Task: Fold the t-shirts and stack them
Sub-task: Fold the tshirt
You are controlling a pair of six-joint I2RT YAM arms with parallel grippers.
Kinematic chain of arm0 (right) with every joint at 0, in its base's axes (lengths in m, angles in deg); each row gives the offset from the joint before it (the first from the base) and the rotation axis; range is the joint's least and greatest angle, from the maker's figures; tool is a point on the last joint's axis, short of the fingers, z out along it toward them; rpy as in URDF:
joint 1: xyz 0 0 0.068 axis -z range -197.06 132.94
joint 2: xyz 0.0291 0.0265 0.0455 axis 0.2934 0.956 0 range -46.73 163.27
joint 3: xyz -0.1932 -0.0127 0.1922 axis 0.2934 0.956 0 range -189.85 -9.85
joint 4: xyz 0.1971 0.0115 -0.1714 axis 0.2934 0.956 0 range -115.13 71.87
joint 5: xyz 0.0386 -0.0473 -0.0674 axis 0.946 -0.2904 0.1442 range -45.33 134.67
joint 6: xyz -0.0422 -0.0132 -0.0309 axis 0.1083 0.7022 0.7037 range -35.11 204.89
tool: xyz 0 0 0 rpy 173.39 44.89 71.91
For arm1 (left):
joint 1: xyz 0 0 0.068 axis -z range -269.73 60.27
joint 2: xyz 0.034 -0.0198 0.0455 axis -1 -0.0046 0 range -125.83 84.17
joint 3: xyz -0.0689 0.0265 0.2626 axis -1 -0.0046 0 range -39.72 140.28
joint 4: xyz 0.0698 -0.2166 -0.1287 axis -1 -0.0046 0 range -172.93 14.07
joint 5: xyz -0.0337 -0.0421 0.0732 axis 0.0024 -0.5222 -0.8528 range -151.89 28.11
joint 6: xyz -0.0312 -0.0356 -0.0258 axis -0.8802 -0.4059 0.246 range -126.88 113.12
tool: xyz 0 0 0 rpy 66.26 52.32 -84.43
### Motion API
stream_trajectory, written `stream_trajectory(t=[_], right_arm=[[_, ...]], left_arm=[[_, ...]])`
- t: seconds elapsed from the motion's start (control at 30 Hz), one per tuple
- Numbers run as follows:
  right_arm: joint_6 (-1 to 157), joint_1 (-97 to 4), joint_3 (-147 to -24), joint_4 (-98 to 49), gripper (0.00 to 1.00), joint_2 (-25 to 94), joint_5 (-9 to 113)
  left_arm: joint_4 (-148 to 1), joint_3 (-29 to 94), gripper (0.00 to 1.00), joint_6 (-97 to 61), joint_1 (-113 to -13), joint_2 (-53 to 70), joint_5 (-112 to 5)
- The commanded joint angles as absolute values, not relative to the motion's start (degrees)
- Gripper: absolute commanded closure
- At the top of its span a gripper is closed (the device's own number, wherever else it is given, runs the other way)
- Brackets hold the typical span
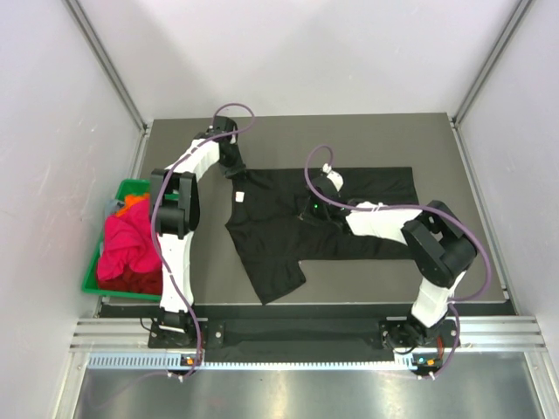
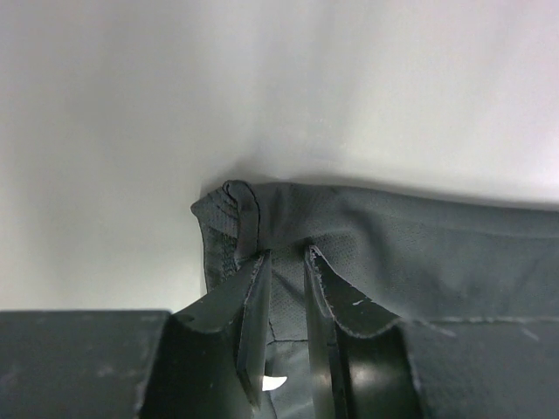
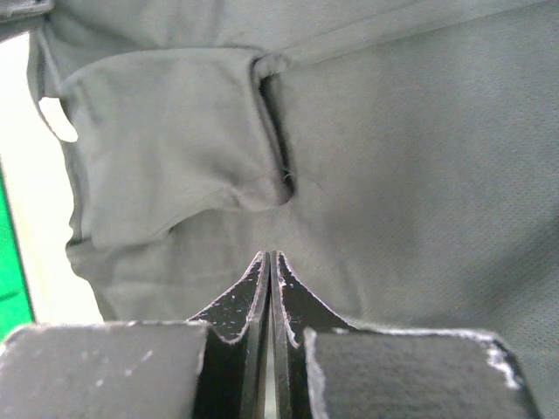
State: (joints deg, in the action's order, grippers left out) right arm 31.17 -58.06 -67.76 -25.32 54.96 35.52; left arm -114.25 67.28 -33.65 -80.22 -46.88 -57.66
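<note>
Nearest the arms, one sleeve [image 1: 279, 279] of the black t-shirt [image 1: 288, 236], lying flat on the dark worktop [image 1: 210, 271]. Rest of that shirt spread out toward the right.

Off at the left side of the worktop, a green bin [image 1: 91, 278] with more shirts heaped inside. Dark red t-shirt [image 1: 144, 279] at the near end. Magenta t-shirt [image 1: 127, 240] on top in the middle. A bit of orange t-shirt [image 1: 133, 201] at the far end.

Further in, the right pincer [image 3: 269, 260], down on the middle of the black t-shirt. Closed tight, both fingers pressed together, tips on the cloth. Any cloth nipped between them? Cannot tell.

A little to the left of it, a small white neck label [image 1: 238, 195] at the collar.

Furthest away, the left pincer [image 2: 284, 257], at the far left corner of the black t-shirt. Almost closed, with a thin bit of black cloth showing below through the gap between the two fingers. Just past the tips, a rolled edge [image 2: 240, 209] of the cloth poking up.
</note>
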Motion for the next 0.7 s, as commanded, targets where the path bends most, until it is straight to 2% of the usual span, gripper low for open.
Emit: stream_trajectory(t=[0.0, 0.27, 0.43, 0.53, 0.67], right_arm=[[34.9, -57.1, -66.5, -30.8, 1.0, 52.2, 39.2], [34.7, -56.4, -64.9, -34.4, 1.0, 53.7, 43.5], [37.9, -56.3, -68.1, -31.0, 0.86, 54.3, 43.8], [39.8, -55.6, -70.0, -29.7, 0.8, 55.0, 44.4], [41.0, -54.3, -70.8, -29.7, 0.79, 55.3, 48.0]], left_arm=[[-115.2, 68.6, 0.72, -31.8, -80.8, -49.8, -60.6], [-116.3, 69.0, 0.71, -31.3, -80.8, -49.5, -59.9], [-117.6, 70.7, 0.64, -31.9, -80.7, -46.1, -59.0], [-119.1, 73.0, 0.57, -31.8, -80.6, -42.9, -59.2], [-120.3, 72.9, 0.56, -31.8, -80.2, -36.7, -58.8]])
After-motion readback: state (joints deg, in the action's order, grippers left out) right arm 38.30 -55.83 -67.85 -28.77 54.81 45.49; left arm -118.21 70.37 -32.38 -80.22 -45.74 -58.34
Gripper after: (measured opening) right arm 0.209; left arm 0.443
